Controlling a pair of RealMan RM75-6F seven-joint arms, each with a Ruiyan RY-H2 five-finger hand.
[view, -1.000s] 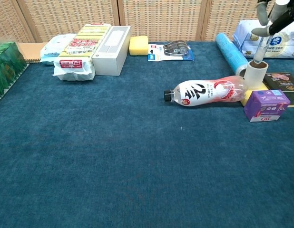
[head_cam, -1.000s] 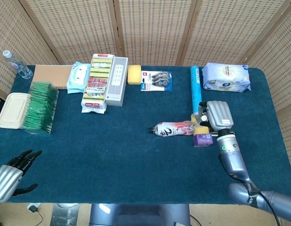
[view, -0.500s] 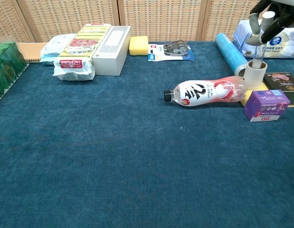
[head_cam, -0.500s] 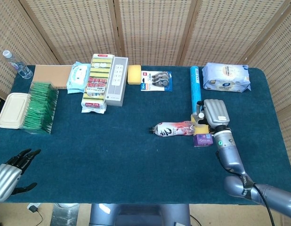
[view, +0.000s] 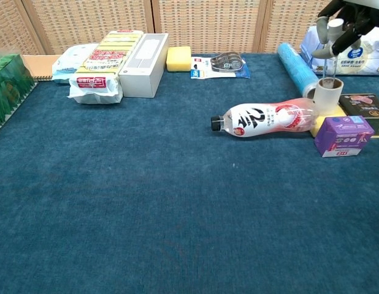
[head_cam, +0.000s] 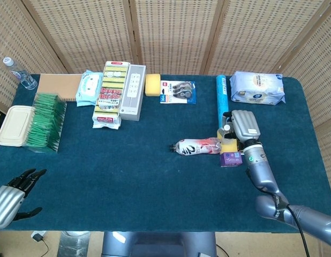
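The right hand [view: 340, 27] hangs over the little paper cup [view: 329, 94], fingers curled round a clear tube with a white cap. The cup looks light and easy to squash; take its sides softly.

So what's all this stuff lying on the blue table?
Drink bottle: 1, pink-white, lying on its side, centre-right.
Paper cup: 1, white, upright behind the bottle.
Purple box: 1, right of the bottle.
Blue roll: 1, back right.
Wipes pack: 1, white-blue, back right corner.
Yellow sponge: 1, back centre.
Green packets: 1 stack, left edge.
Left hand: grey-black, near left corner, holding nothing.
Right hand: grey, above the cup.
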